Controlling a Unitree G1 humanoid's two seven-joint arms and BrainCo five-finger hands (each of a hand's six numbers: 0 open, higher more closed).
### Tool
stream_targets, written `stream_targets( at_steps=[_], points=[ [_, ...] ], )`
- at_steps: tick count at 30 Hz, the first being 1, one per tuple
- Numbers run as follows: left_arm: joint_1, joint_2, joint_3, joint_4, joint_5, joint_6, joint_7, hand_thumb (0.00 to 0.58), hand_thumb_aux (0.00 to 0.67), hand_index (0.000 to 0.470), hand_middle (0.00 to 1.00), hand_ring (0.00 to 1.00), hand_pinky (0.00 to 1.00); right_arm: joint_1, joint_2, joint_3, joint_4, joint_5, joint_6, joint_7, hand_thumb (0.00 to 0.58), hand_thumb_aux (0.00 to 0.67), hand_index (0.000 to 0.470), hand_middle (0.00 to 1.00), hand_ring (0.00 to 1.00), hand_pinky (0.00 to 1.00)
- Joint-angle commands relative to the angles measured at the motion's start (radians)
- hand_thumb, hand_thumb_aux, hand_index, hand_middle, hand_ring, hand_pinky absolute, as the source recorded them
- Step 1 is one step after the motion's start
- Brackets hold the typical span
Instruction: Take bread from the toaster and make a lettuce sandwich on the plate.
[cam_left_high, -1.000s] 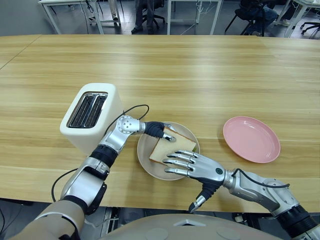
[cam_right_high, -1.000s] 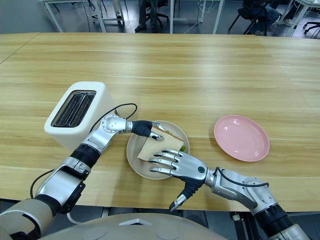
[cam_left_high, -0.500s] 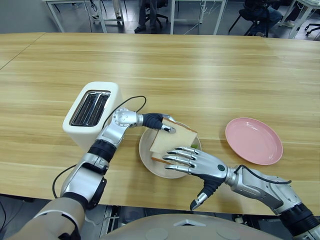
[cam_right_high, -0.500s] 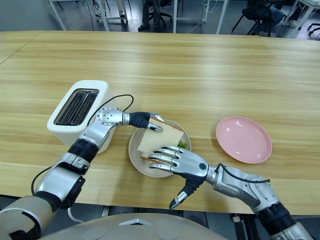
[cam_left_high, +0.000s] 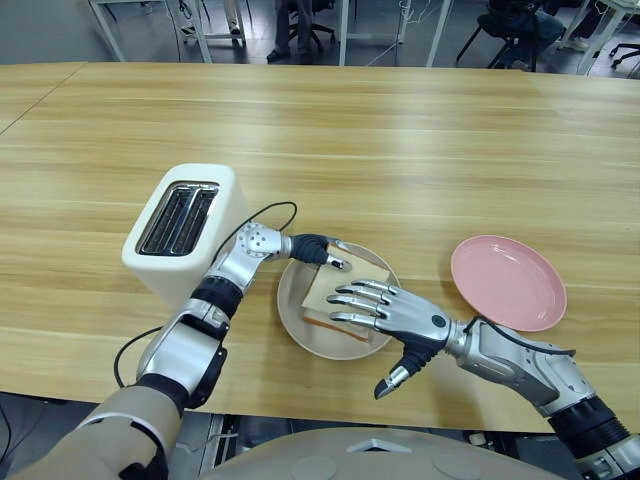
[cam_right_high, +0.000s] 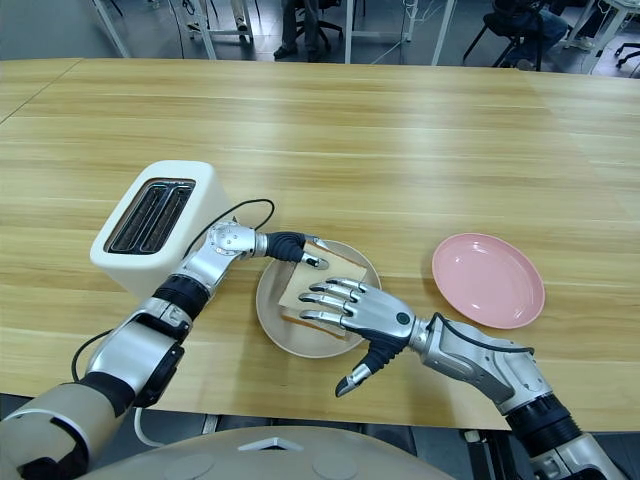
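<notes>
Wooden table (cam_left_high: 400, 150) runs wide, with a white toaster (cam_left_high: 185, 230) at the near left and the left arm's black cable (cam_left_high: 270, 212) curving beside it. Just right of the toaster is a beige plate (cam_left_high: 298, 335), and the bread (cam_left_high: 355, 275) lies on it. The left hand (cam_left_high: 318, 250) has its fingers pinched together on the far left corner of the bread. The right hand (cam_left_high: 395, 312) lies over the near part of the bread, fingers straight and spread apart. A pink plate (cam_left_high: 508, 282) sits apart at the right.
</notes>
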Motion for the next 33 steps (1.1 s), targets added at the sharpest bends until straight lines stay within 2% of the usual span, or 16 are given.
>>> stream_targets(
  at_steps=[1, 7, 13, 19, 22, 23, 29, 33],
  points=[
    [0.008, -0.005, -0.012, 0.043, 0.030, -0.016, 0.012, 0.580, 0.670, 0.460, 1.00, 1.00, 1.00, -0.003, 0.002, 0.019, 0.021, 0.032, 0.025, 0.060, 0.000, 0.000, 0.000, 0.00, 0.00, 0.00],
    [-0.004, -0.015, -0.018, 0.087, 0.063, -0.043, 0.059, 0.580, 0.670, 0.460, 1.00, 1.00, 1.00, -0.010, -0.004, 0.081, 0.088, 0.056, 0.086, 0.211, 0.000, 0.000, 0.000, 0.00, 0.00, 0.00],
    [-0.011, -0.009, -0.047, 0.107, 0.143, -0.101, 0.151, 0.580, 0.670, 0.460, 1.00, 1.00, 1.00, -0.016, -0.003, 0.156, 0.132, 0.174, 0.217, 0.462, 0.000, 0.000, 0.000, 0.00, 0.00, 0.00],
    [-0.026, 0.025, -0.119, 0.094, 0.291, -0.207, 0.323, 0.580, 0.670, 0.460, 1.00, 1.00, 1.00, -0.014, 0.006, 0.180, 0.131, 0.282, 0.366, 0.638, 0.000, 0.000, 0.000, 0.00, 0.00, 0.00],
    [-0.057, 0.050, -0.146, 0.073, 0.391, -0.244, 0.487, 0.580, 0.665, 0.456, 1.00, 1.00, 1.00, -0.018, 0.011, 0.184, 0.131, 0.323, 0.427, 0.694, 0.000, 0.000, 0.000, 0.00, 0.00, 0.00],
    [-0.078, 0.062, -0.153, 0.065, 0.439, -0.246, 0.576, 0.000, 0.000, 0.000, 1.00, 1.00, 1.00, -0.018, 0.012, 0.186, 0.128, 0.343, 0.447, 0.715, 0.000, 0.000, 0.000, 0.00, 0.00, 0.00],
    [-0.186, 0.140, -0.125, 0.025, 0.588, -0.162, 0.969, 0.000, 0.000, 0.000, 1.00, 1.00, 1.00, -0.013, 0.009, 0.193, 0.098, 0.441, 0.503, 0.787, 0.000, 0.000, 0.000, 0.00, 0.00, 0.00],
    [-0.188, 0.219, -0.022, -0.092, 0.571, -0.102, 1.120, 0.000, 0.000, 0.000, 1.00, 1.00, 1.00, -0.023, 0.017, 0.179, 0.078, 0.496, 0.537, 0.803, 0.000, 0.000, 0.000, 0.00, 0.00, 0.00]
  ],
)
